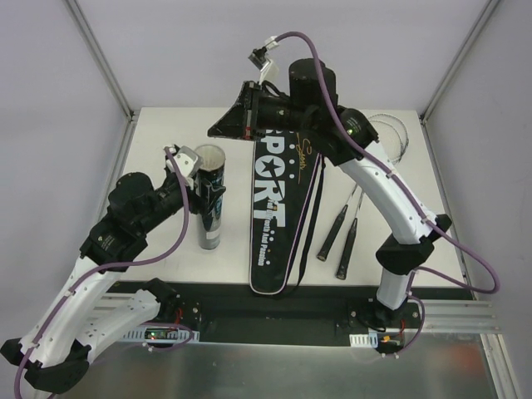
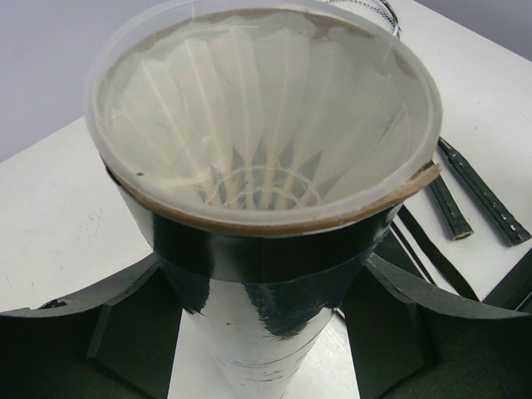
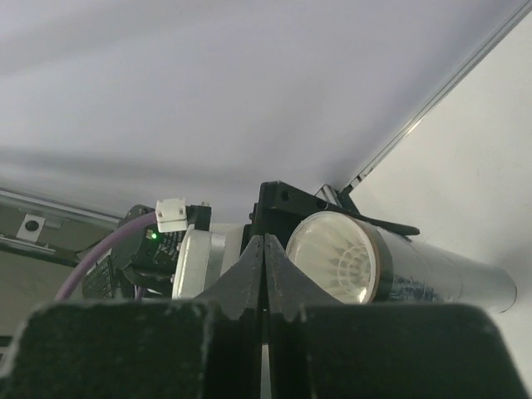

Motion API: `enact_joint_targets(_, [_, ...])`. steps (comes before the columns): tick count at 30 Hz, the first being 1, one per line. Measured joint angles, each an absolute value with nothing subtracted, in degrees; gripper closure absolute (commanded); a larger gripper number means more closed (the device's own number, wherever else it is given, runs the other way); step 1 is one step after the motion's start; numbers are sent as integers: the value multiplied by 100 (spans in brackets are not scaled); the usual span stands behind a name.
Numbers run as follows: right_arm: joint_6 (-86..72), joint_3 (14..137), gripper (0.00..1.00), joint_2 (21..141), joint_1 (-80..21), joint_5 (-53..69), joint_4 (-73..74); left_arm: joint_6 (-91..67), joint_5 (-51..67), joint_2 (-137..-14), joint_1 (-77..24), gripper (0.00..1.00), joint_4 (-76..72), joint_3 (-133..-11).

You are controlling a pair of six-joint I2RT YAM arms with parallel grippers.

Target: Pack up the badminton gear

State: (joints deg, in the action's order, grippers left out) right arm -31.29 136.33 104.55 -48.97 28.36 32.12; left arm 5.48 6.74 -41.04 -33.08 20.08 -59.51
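Observation:
My left gripper grips the long black tube, which stands left of the bag; its fingers press on both sides of the tube. Through the tube's translucent lid I see a white feather shuttlecock. The black bag lettered SPORT lies flat in the middle of the table. Two thin rackets lie to its right, heads toward the far edge. My right gripper hovers by the bag's far end, shut with nothing between its fingers; the tube's lid shows just beyond them.
The white table is fenced by metal corner posts and pale walls. A black and silver rail runs along the near edge, carrying both arm bases. Purple cables loop off each arm.

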Motion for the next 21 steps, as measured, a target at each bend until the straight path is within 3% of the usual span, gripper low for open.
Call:
enact_joint_targets(10, [-2919, 12038, 99, 10285, -5325, 2668, 2978, 705, 683, -4246, -3304, 100, 2576, -5909])
enact_joint_targets(13, [-2818, 12407, 99, 10374, -5308, 2617, 3223, 714, 692, -4265, -3306, 100, 2460, -5909])
enact_joint_targets(18, [-2939, 14025, 99, 10805, -5081, 2744, 3393, 707, 692, -4176, -3308, 100, 2228, -5909])
enact_joint_targets(21, [-3052, 14145, 96, 10593, -4746, 2786, 3260, 701, 672, -4139, -3308, 100, 2187, -5907])
